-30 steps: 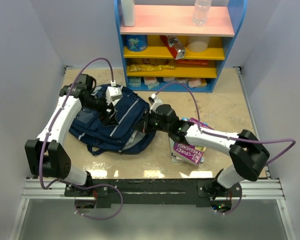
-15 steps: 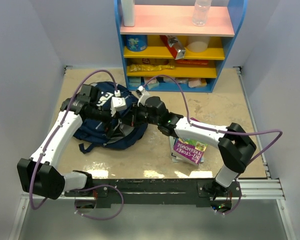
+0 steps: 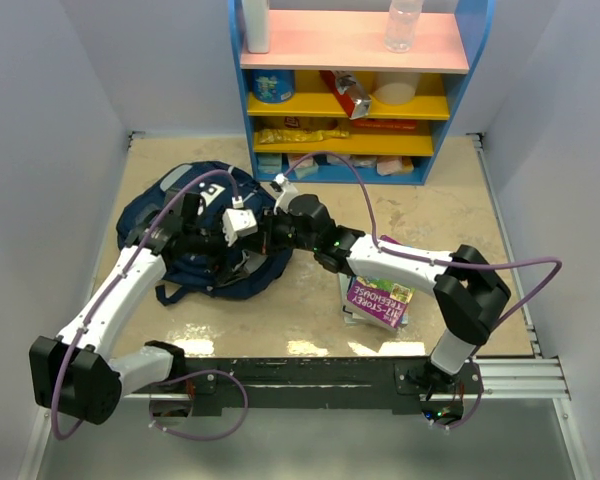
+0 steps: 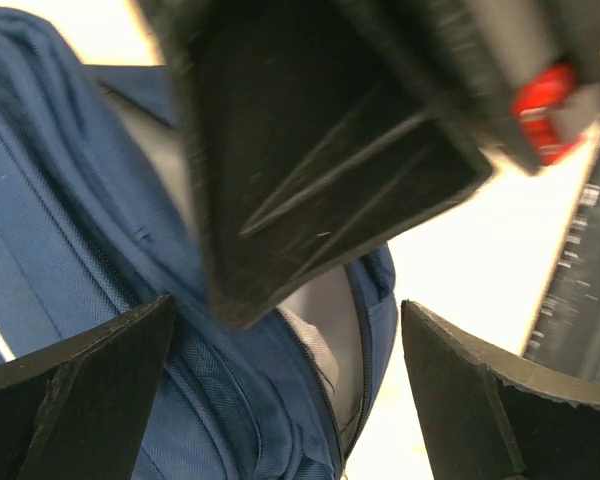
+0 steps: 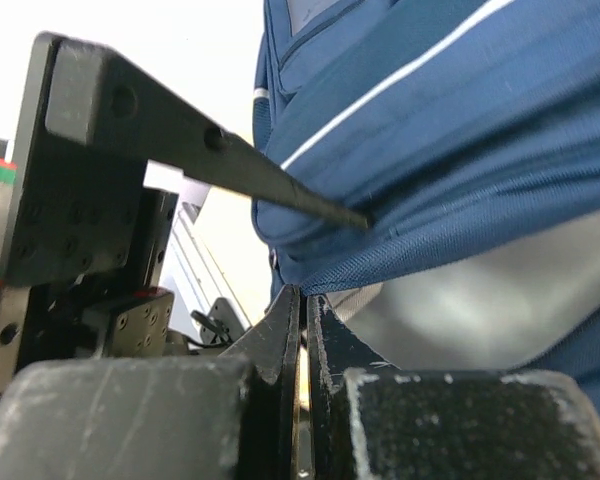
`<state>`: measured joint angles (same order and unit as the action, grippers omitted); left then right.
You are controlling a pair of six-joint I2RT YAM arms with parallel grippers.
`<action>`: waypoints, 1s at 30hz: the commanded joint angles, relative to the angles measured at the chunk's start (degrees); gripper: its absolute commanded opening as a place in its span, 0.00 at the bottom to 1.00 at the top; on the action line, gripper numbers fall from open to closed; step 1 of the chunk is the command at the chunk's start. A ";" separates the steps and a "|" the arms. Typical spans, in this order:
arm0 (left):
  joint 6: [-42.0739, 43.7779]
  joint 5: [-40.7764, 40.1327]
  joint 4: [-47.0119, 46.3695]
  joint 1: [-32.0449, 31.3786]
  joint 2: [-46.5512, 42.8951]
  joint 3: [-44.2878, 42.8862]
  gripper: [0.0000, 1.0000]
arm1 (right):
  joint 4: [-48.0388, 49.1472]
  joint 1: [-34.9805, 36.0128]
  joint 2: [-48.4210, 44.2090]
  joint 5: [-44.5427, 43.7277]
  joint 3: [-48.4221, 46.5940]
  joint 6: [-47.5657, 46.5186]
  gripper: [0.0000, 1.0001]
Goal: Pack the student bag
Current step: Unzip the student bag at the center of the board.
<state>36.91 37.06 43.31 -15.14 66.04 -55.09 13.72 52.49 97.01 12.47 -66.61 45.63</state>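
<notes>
The navy blue student bag [image 3: 170, 215] lies bunched at the left middle of the table. Its zip mouth with grey lining faces right. My right gripper [image 3: 263, 238] is shut on the bag's blue opening edge, seen pinched in the right wrist view [image 5: 302, 295] under the bag's fabric [image 5: 460, 120]. My left gripper [image 3: 238, 250] sits right beside it at the mouth. In the left wrist view it [image 4: 285, 315] is open wide and empty, its fingers either side of the bag's open zip [image 4: 80, 250].
A purple book [image 3: 380, 295] lies on a small stack at the right front. A blue and yellow shelf unit [image 3: 350, 90] with snacks, a can and a bottle stands at the back. White walls close in both sides.
The bag has been pulled left and back and is now bunched up. My right gripper moved left with its edge. My left arm swung down in front, its gripper now pointing at the mouth.
</notes>
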 commanded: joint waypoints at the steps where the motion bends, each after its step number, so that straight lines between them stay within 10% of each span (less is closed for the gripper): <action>1: -5.18 -12.18 -8.94 0.20 -2.23 2.70 1.00 | 9.92 0.24 -6.04 1.33 -4.06 0.78 0.00; 11: -3.68 -14.03 -9.03 -1.03 -0.65 1.83 0.84 | 10.72 1.91 -6.40 1.68 -3.88 1.66 0.00; 14: -3.33 -13.94 -7.37 -1.21 0.40 0.78 0.54 | 10.37 2.09 -6.66 1.59 -4.41 1.48 0.00; 17: -3.33 -13.33 -6.23 -1.30 1.37 -0.28 0.01 | 10.28 2.09 -6.84 1.59 -4.14 1.40 0.00; 24: -1.48 -13.07 -5.95 -1.30 -0.46 0.07 0.00 | 8.62 2.09 -8.15 0.02 -3.18 -0.01 0.00; 30: -3.42 -15.08 -8.94 -1.30 -3.55 0.77 0.00 | -0.79 1.83 -15.44 -7.97 0.50 -8.35 0.37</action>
<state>33.56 25.76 38.76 -16.99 65.10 -54.41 11.49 53.74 91.68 7.35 -66.52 43.13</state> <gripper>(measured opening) 0.090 0.341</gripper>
